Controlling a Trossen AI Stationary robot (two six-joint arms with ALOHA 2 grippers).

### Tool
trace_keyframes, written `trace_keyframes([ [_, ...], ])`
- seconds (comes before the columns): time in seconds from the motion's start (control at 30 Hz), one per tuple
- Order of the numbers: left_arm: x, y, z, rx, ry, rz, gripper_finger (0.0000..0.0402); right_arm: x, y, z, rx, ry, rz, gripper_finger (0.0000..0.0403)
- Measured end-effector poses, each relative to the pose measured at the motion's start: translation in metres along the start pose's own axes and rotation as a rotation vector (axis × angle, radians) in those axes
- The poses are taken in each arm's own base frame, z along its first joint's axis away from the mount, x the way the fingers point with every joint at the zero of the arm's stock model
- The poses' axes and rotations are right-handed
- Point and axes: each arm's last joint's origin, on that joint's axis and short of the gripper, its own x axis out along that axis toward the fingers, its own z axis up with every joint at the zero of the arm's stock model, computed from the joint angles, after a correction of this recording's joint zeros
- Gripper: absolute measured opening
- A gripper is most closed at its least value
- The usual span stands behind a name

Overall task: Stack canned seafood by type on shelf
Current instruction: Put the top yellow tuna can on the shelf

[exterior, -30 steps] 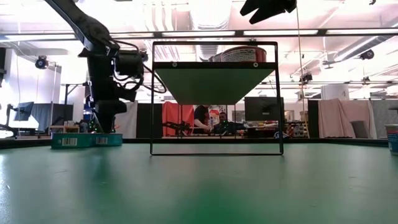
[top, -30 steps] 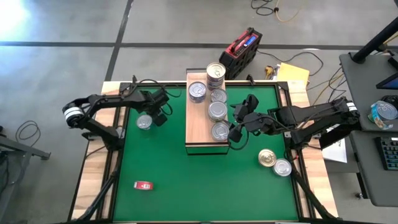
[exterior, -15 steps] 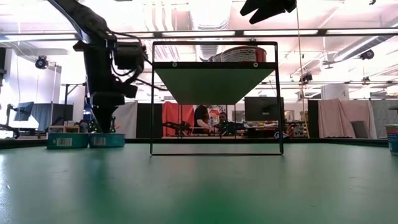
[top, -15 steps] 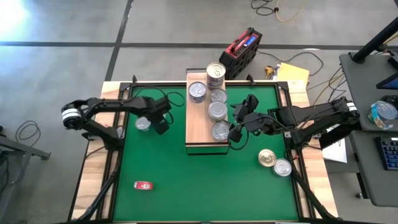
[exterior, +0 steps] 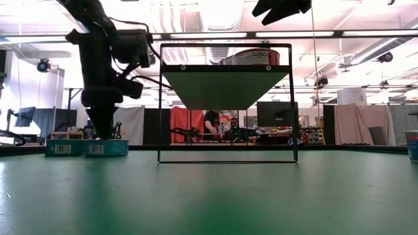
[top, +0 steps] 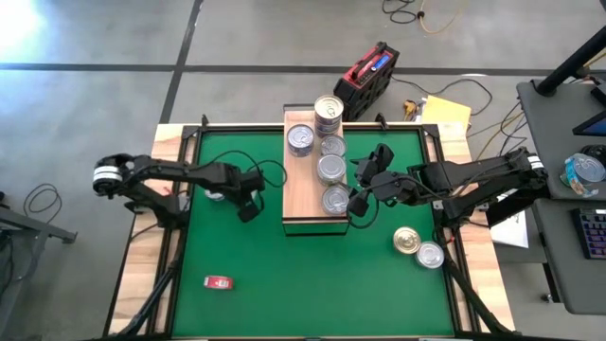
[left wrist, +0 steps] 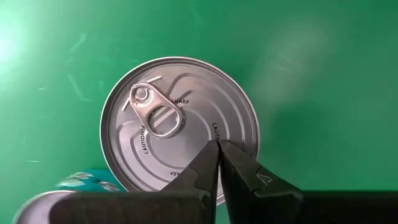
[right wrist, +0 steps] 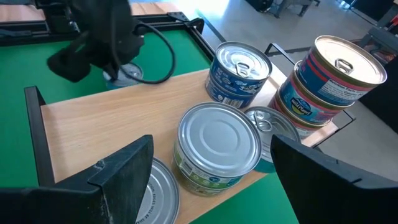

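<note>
Several cans (top: pixel 332 170) already stand on the shelf (top: pixel 301 204); four remain beside it. Left fingers (left wrist: pixel 219 163) clenched empty, right fingers (right wrist: pixel 124 174) released.

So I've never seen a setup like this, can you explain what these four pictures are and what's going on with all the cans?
It is a two-armed robot at a green table. One camera looks straight down, one sits at table height, and one rides on each wrist.

A wooden shelf stands mid-table with cans on it, some stacked. Two more cans lie on the mat on the right, plus a small red object.

The left gripper is shut and holds nothing; its wrist camera looks down on a silver can just under its fingertips. The right gripper hangs open beside the shelf, also holding nothing.
</note>
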Motion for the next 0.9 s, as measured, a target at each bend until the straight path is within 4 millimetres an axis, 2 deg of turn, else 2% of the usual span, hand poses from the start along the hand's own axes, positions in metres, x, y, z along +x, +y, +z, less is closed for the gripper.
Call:
trace_keyframes([
  [0.37,-0.013,-0.032,-0.011,0.067,0.075,-0.116,0.0000,0.000,0.000,0.000,0.000,0.000,0.001,0.0313],
  [0.6,-0.018,-0.053,-0.021,0.200,0.088,-0.181,0.0000,0.000,0.000,0.000,0.000,0.000,0.001,0.0313],
  [0.9,-0.030,-0.067,-0.021,0.331,0.033,-0.190,0.0000,0.000,0.000,0.000,-0.001,-0.002,0.000,0.0313],
])
